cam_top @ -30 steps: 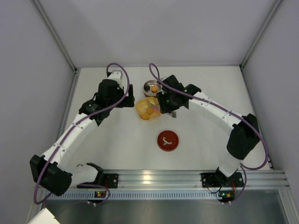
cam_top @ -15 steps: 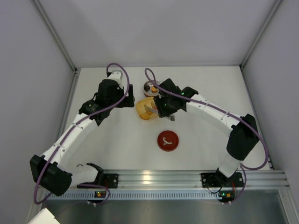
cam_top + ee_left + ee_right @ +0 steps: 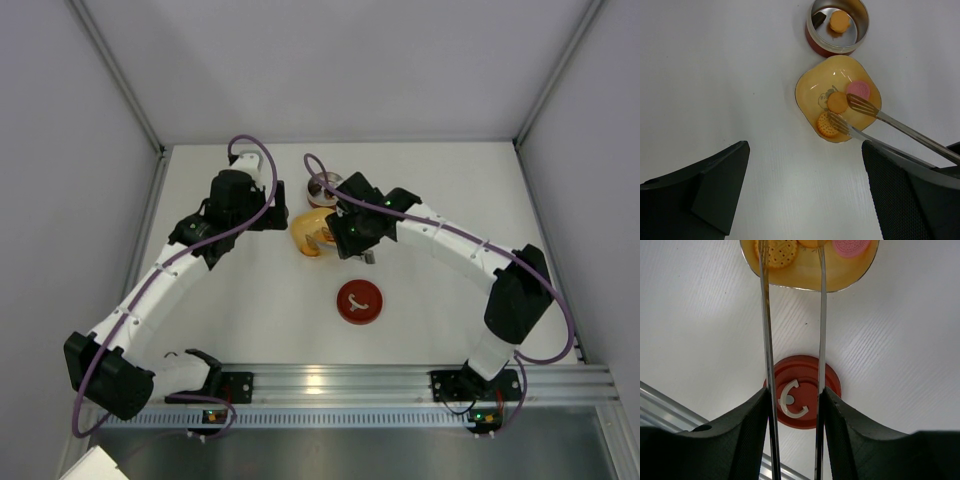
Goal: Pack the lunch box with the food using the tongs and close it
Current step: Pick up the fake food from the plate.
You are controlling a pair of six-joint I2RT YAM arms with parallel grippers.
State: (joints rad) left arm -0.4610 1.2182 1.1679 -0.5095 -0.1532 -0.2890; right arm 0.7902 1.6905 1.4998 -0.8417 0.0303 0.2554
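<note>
Over yellow dish, right claw part-closed gripping tongs; left claw spread, empty; lid, white C-squiggle

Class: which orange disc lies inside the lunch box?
The orange disc in the red tin, away from the tongs; the other disc sits on the yellow dish beside the pink piece.

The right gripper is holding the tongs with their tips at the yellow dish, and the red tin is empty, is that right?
No, the red tin is not empty: the left wrist view shows one orange piece already inside it. The right gripper does hold the tongs with their tips at the yellow dish.
</note>
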